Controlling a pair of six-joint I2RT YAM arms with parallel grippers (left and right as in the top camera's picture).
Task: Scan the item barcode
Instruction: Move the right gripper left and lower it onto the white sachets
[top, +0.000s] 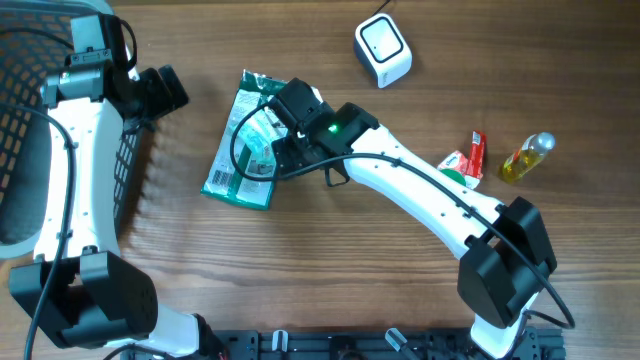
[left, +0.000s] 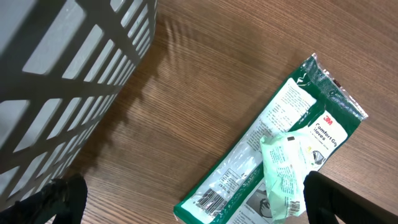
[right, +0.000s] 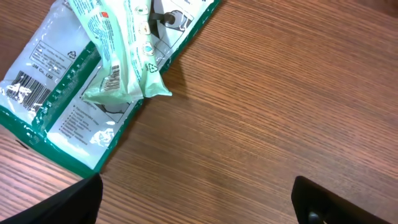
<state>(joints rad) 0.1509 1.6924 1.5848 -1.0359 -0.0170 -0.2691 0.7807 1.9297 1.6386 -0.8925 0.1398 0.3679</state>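
A green-and-clear glove packet (top: 240, 155) lies flat on the wooden table, with a smaller pale green packet (top: 262, 135) resting on top of it. Its barcode (left: 211, 200) faces up at one end, and the same barcode (right: 25, 87) shows in the right wrist view. My right gripper (top: 297, 125) hovers open at the packet's right edge; in its own view the right gripper (right: 196, 205) has only bare table between its fingers. The left gripper (top: 165, 90) is open, to the left of the packet. The white scanner (top: 383, 50) stands at the back.
A black mesh basket (top: 30, 120) fills the left edge beside my left arm. At the right lie a red packet (top: 476, 155), a green-and-white tube (top: 458, 163) and a yellow bottle (top: 527, 157).
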